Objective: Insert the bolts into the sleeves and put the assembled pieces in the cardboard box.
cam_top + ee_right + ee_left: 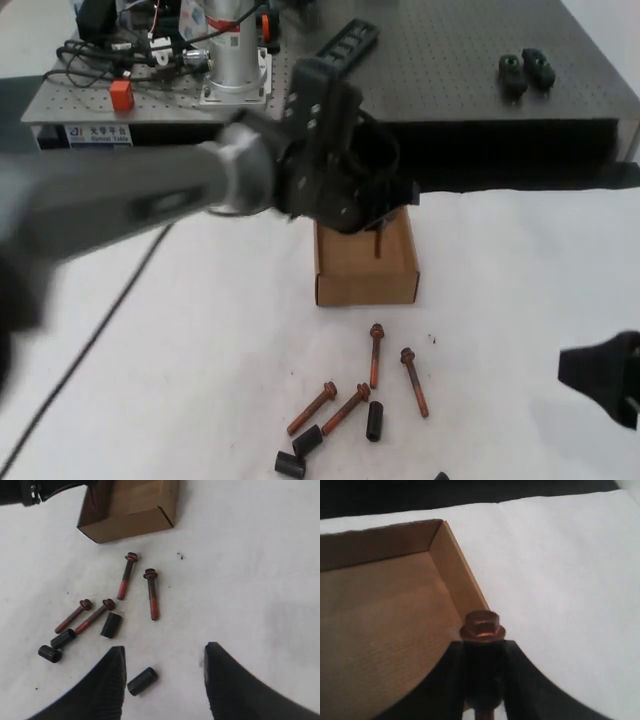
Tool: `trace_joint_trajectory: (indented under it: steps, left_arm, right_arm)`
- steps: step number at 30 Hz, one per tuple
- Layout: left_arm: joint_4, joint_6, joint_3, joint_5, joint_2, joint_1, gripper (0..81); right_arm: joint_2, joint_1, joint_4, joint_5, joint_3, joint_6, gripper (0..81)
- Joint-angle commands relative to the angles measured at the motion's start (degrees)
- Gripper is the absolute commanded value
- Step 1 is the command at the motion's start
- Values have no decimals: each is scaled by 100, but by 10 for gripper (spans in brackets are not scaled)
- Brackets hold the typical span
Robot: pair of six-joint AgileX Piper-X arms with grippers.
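While the left end effector (483,649) hangs over the open brown cardboard box (461,577), its two black fingers (522,680) are closed tight on a copper-coloured bolt with a hexagonal flanged head (482,626). The bolt is head up and gripped just beneath the flange. A dark rounded form sits between the fingers under the head. It may be a sleeve, but I cannot tell for sure. In the high view the shank hangs upright from this end effector (372,205) into the opening of the box (365,288). Whether its lower end touches the floor is not clear. The part of the box floor that shows is bare card, so I judge this to be the first piece going in, not yet let go.

Taking the box as the centre of the dial in the high view, the remaining work lies at 6 o'clock on the white-covered bench (520,300). There are four loose bolts with rusty-orange shanks (151,592) and four short black tubular sleeves (111,625), none of them joined. Two bolts lie nearer the box. The other two lie close together toward 7 o'clock, with sleeves just beside them.

The right end effector (165,680), at about 4 o'clock from the box, stands wide open and holds nothing. One lone black sleeve (142,681) lies on the bench between its fingers. By my reckoning, one release is pending, and four insertions and four placements are left.
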Motion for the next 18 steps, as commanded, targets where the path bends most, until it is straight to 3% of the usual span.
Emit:
trace_joint_trajectory:
  steps: [1,6,10,13,18]
  left_arm:
    - [237,-12,-298,-5,112,7,7]
    - [773,-23,-1259,224,835,7,13]
    - [760,-104,-1520,184,1023,7,148]
    - [761,-103,-1521,55,1022,12,263]
    - [805,-103,-1521,80,987,22,264]
  right_arm:
    - [-10,-33,26,62,-17,-5,363]
    - [42,-33,148,354,-17,28,363]
    - [472,19,294,395,-17,200,363]
    - [968,235,-10,395,-17,202,363]
    - [2300,877,-851,630,-341,232,344]
